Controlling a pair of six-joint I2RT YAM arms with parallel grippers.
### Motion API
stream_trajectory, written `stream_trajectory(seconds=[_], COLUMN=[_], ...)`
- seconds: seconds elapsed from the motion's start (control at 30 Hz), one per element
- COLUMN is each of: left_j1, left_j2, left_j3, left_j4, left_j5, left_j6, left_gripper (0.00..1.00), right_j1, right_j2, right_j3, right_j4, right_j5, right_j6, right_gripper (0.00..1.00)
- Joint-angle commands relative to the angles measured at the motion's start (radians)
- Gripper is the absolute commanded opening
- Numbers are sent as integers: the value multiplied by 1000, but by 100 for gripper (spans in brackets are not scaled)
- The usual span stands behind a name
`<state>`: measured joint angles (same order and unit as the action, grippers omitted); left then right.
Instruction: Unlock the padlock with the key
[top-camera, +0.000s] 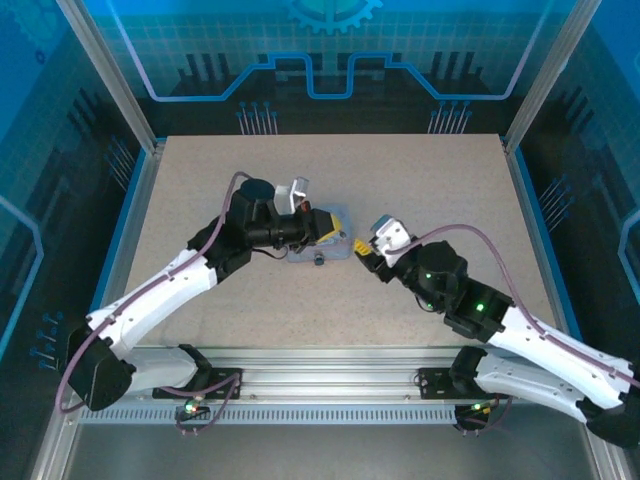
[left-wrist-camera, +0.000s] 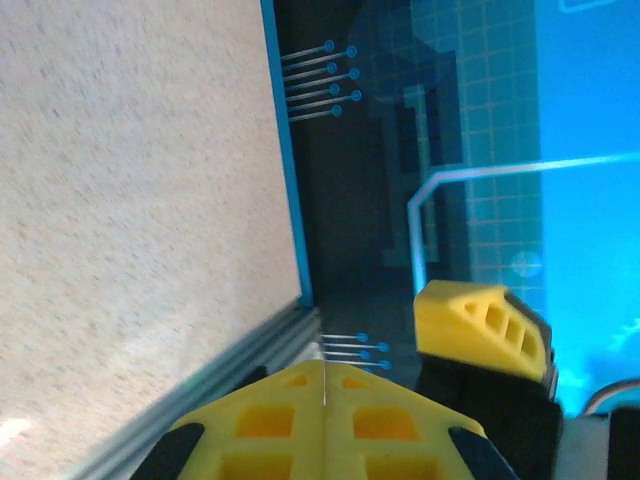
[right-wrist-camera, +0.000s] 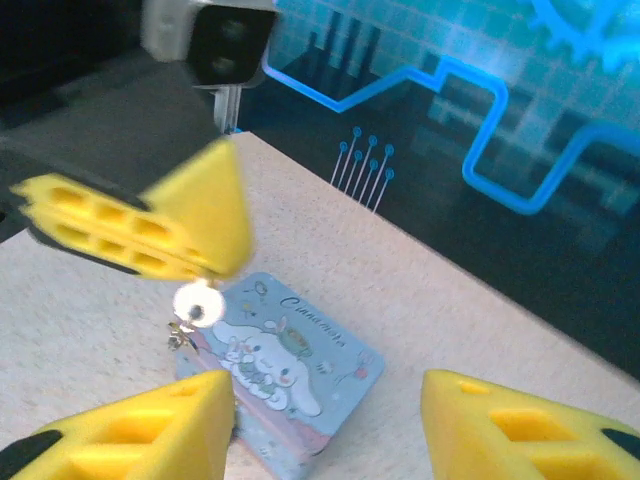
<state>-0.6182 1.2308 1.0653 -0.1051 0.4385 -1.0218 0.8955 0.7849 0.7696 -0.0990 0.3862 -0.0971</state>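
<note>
My left gripper (top-camera: 333, 232) is shut, its yellow fingers (right-wrist-camera: 150, 215) pinching the key. The key shows as a thin metal sliver (left-wrist-camera: 324, 385) between the pads and as a shiny round head with a hole (right-wrist-camera: 197, 302) hanging below the fingertips. It hangs high above the right part of the pale blue cartoon tin (right-wrist-camera: 290, 355). A small metal fitting (right-wrist-camera: 180, 337) sits at the tin's near edge; it may be the padlock, but I cannot tell. My right gripper (right-wrist-camera: 328, 400) stands open just right of the tin (top-camera: 318, 247), its fingers high above the table, holding nothing.
The tin lies mid-table on the speckled beige tabletop (top-camera: 400, 180). Blue walls and metal posts (top-camera: 110, 80) fence the table on three sides. An aluminium rail (top-camera: 320, 360) runs along the near edge.
</note>
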Motion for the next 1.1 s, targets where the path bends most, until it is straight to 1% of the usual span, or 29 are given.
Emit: stream_trajectory(seconds=[0.0,0.13,0.23,0.33,0.47,0.53,0.67,1.07], left_j1=[2,2,2,1,-7,-14,-29,-59], left_j2=[-40,-48,-45,-42,-45,-46,-45,-57], left_j3=[41,33,26,13,-16,-27,-26,-34], left_j4=[-101,-113,-101,-75,-32,-14,-7,47], left_j5=[-71,-113,-129,-139,-151,-155,-164,-180], left_j6=[175,235,263,276,279,278,296,309], left_gripper=[0,0,0,0,0,0,0,0], right_j1=[-88,-244,-331,-385,-419,-421,-423,-422], right_j2=[-32,8,61,120,196,221,241,253], right_j3=[37,52,52,37,26,21,1,-19], right_j4=[-119,-175,-146,-62,57,115,221,453], right_j5=[-148,-369,-527,-676,-809,-847,-886,-962], right_j6=[245,434,539,627,745,793,883,1087], right_gripper=[55,53,52,50,46,45,45,46])
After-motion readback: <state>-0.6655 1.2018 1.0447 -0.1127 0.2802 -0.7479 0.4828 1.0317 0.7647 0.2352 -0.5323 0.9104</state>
